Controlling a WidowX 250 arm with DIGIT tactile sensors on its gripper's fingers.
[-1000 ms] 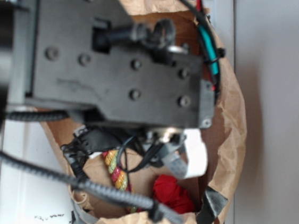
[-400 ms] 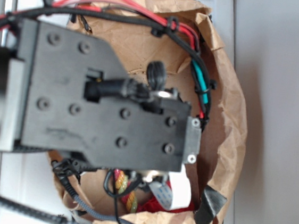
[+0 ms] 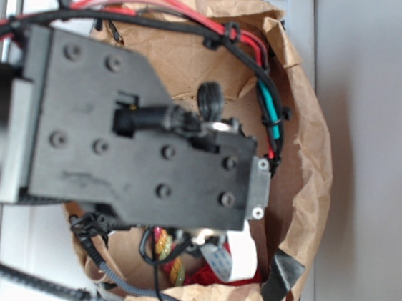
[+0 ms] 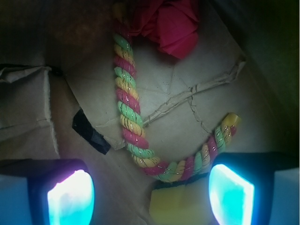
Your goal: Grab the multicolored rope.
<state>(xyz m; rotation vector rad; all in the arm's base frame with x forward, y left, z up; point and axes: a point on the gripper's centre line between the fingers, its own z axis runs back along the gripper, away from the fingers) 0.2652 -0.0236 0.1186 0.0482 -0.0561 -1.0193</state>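
Hovering spread-fingered, the gripper [image 4: 151,194] sits over the multicolored rope [image 4: 133,136] (cane-shaped), its bend just above the yellow sponge [image 4: 180,208].

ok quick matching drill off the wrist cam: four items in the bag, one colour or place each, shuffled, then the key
Things:
1. multicolored rope
2. red cloth
3. yellow sponge
4. black tape

Descriptions:
A. crumpled at the top of the wrist view, by the rope's upper end
B. twisted strands, hooked like a cane, curving across the bag floor
C. bottom edge, just below the rope's bend, between the fingers
D. dark strip stuck to the paper left of the rope

Pairs: 1-B, 2-A, 3-C, 4-D
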